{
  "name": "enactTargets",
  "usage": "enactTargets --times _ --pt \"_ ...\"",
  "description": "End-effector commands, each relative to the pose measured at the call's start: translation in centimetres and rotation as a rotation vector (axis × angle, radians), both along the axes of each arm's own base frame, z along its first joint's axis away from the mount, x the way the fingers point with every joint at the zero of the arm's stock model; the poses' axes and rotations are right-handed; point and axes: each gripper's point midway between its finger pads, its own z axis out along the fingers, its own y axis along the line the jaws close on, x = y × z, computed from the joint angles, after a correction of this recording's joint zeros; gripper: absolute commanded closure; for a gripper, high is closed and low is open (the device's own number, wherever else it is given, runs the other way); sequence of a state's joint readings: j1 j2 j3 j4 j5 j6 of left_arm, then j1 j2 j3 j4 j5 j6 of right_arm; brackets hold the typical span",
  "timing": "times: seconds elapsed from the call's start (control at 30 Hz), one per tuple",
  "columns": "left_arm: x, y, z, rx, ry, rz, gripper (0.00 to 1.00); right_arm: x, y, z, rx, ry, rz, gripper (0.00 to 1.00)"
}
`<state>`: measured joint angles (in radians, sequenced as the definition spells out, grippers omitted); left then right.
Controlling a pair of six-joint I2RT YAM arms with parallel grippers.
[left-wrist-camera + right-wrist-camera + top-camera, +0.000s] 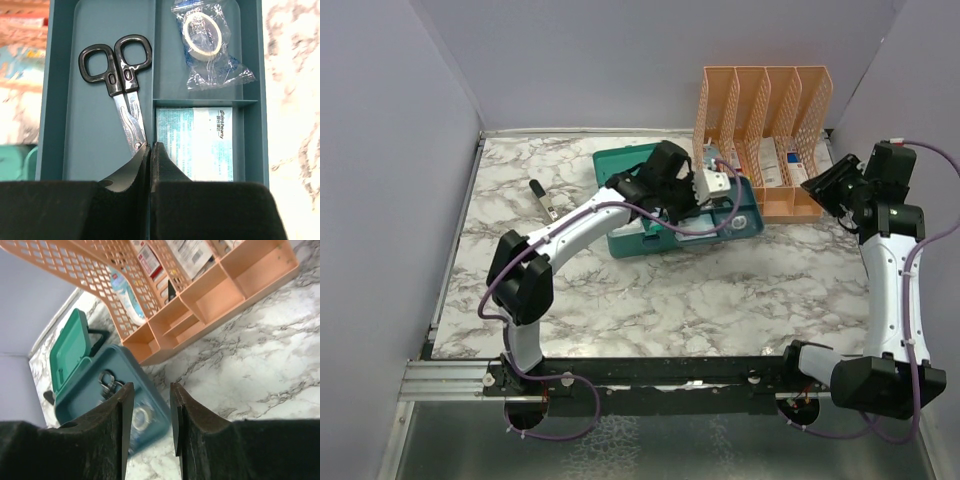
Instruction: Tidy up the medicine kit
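A: How far along?
B: The medicine kit sits open mid-surface. Its tray holds scissors, bagged tape and a packet. Boxes wait in the orange organizer.
A: Obstacles?
B: The left hand, clenched on the tray's divider, holds the tray up; the right hand is released near the organizer.

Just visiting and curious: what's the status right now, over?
Left pincer shut, at scissors blades. Right pincer open, empty. Medicine kit lid open. Nothing blocking seen.
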<state>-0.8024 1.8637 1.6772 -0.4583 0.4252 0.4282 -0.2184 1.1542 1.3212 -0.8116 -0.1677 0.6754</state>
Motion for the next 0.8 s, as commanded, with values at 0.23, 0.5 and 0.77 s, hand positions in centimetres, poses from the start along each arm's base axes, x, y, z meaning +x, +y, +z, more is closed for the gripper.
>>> enactTargets --times 0.23,0.5,0.77 --pt "3.7 9.2 3.6 -0.006 -0.101 0.031 1.0 -0.3 2.7 -3.3 0.07 -0.007 0.163 0.64" --pt "5.5 13.8 1.5 0.022 -0.047 0.084 1.0 -1.3 3.7 -6.0 0.052 0.0 0.24 0.63" --pt "5.2 14.8 1.4 0.018 -0.043 0.08 1.0 -1.7 5.2 -8.0 0.028 0.018 0.316 0.62"
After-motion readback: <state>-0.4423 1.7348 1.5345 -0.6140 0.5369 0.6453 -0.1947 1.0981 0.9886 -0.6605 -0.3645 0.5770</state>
